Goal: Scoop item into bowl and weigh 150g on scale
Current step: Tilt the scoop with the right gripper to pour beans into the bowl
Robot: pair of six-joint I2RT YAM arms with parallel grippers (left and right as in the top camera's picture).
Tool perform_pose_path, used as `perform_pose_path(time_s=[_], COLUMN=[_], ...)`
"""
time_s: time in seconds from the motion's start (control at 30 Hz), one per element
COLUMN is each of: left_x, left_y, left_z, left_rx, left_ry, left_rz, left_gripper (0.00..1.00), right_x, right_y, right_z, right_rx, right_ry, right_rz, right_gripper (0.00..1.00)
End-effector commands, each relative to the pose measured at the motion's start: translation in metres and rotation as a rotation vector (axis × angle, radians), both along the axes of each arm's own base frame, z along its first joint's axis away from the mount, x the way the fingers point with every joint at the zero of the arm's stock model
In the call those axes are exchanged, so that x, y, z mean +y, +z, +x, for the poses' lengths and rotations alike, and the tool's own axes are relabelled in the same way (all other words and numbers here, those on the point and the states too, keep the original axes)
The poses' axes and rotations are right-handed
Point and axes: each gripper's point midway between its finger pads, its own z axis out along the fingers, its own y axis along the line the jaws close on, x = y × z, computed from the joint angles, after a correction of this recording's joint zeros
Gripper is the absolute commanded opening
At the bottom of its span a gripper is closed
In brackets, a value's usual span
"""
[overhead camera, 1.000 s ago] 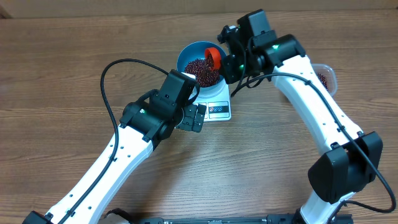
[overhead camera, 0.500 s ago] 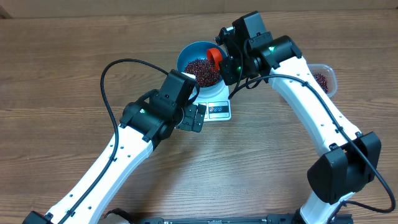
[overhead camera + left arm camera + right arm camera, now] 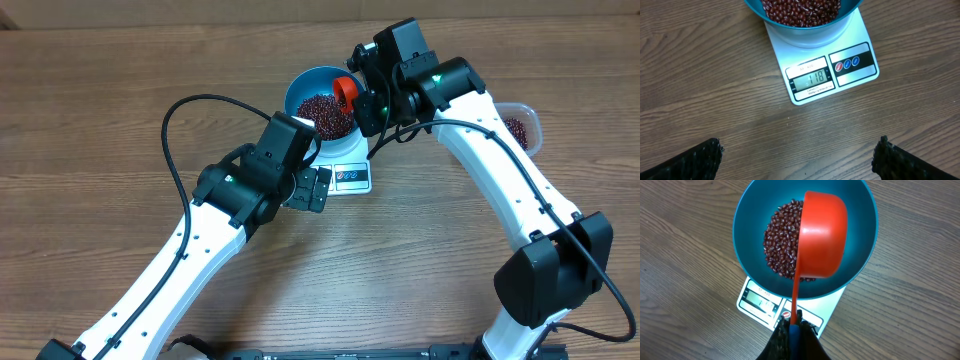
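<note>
Your right jaws were pressed together on the thin handle of the bright red plastic measuring scoop [image 3: 822, 235], pinching it at the bottom centre of the right wrist view, where a sliver of blue showed between the dark fingers [image 3: 807, 340]. The scoop's cup was tipped over with its smooth outer side facing the camera. It hung inside the rim of the round, deep, bright blue bowl [image 3: 860, 235], towards the right of it. Whether the cup touched the heap, you could not tell from these views.

The small dark red-maroon beans [image 3: 782, 245] lay in a loose pile in the bowl, mostly left of the cup. The bowl sat on the small flat white rectangular kitchen scale [image 3: 790, 57], covering most of its platform. In the left wrist view the display window [image 3: 811, 79] read 118, with a dark label panel [image 3: 852, 62] just to its right.

Your left jaws were spread wide. Their black fingertips [image 3: 695, 160] sat in the lower left and lower right corners of the left wrist view, above the wooden bench [image 3: 715, 100], with only wood grain between them. They were apart from the scale, lower in the frame than its display edge.

From overhead, the bowl and scale sat in the upper middle of the frame. A clear rounded plastic tub [image 3: 525, 125] holding more beans peeked out behind your right arm at the upper right.
</note>
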Motion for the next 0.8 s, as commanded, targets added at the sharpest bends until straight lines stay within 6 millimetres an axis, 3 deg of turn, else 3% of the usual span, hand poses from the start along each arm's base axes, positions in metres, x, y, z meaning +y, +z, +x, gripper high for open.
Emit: perform_pose_path(time_s=[0.0,0.2,0.33,0.5,0.77], left_x=[0.001,0.001,0.001,0.001,0.001], left_y=[0.0,0.0,0.0,0.0,0.0], left_z=[-0.001,-0.001,-0.001,-0.001,-0.001], left_rx=[-0.003,-0.003,-0.003,-0.003,-0.003], left_ry=[-0.014,-0.014,-0.014,-0.014,-0.014], left_rz=[0.005,0.005,0.005,0.005,0.006], left_gripper=[1.0,1.0,1.0,1.0,1.0], right_x=[0.001,0.003,0.013,0.007,0.007], right_y=[0.013,0.013,0.013,0.015,0.015], right_z=[0.006,0.005,-0.004,0.007,0.007], right_rx=[-0.038,-0.034,-0.052,-0.069,-0.068], right_ry=[0.0,0.007,0.14,0.044,0.036], right_rz=[0.009,0.018,0.011,-0.001,0.004], right_gripper=[0.04,0.04,0.04,0.04,0.04])
